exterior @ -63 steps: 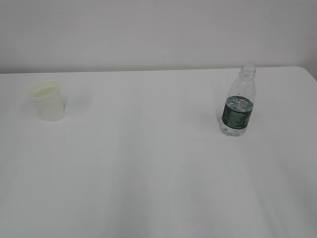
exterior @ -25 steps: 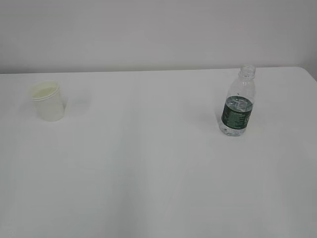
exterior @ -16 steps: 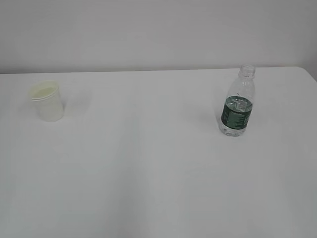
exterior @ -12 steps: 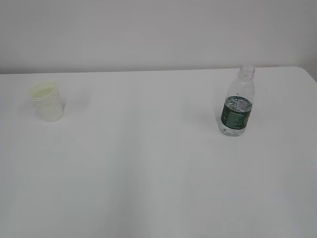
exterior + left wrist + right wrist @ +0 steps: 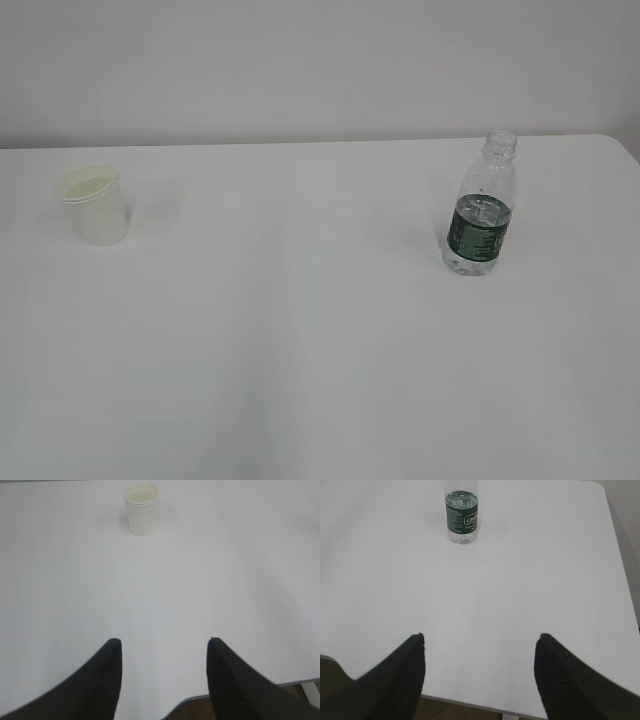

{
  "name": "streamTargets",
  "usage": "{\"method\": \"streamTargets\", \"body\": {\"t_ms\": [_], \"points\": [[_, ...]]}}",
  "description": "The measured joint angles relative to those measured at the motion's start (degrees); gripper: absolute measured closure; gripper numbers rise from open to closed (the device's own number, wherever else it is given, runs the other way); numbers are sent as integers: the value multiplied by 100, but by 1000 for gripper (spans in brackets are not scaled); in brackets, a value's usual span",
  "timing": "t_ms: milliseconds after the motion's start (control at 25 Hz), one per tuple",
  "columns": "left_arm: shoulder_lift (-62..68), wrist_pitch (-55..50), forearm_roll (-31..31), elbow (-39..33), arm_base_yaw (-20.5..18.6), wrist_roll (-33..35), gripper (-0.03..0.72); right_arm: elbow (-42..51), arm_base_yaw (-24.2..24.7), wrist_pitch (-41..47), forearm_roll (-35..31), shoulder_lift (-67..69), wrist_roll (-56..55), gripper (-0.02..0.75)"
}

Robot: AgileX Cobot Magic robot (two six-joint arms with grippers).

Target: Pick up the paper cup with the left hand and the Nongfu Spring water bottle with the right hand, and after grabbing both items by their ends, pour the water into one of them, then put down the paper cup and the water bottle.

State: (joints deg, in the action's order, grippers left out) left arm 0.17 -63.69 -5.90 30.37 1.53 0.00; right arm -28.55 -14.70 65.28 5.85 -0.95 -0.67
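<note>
One cup (image 5: pixel 94 205), upright near the table's (image 5: pixel 300 330) far left corner, and one uncapped bottle (image 5: pixel 481 217), upright toward the far right edge, well apart, water (image 5: pixel 472 262) low inside behind the green label. Two grippers, both at the near edge: left hand (image 5: pixel 164 652) with jaws apart around nothing, cup far ahead; right hand (image 5: pixel 481 647) spread wider, likewise empty, bottle far ahead. Plain white tabletop, rounded at the far right corner, pale bare wall (image 5: pixel 320 70) behind.
</note>
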Motion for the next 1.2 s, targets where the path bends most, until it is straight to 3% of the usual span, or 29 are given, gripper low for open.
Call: {"method": "streamTargets", "body": {"t_ms": [240,600,1200], "points": [[0,0,0,0,0,0,297,0,0,0,0,0,0,217],[0,3,0,0,0,0,142,0,0,0,20,0,0,218],[0,12,0,0,0,0,135,0,0,0,20,0,0,218]]}}
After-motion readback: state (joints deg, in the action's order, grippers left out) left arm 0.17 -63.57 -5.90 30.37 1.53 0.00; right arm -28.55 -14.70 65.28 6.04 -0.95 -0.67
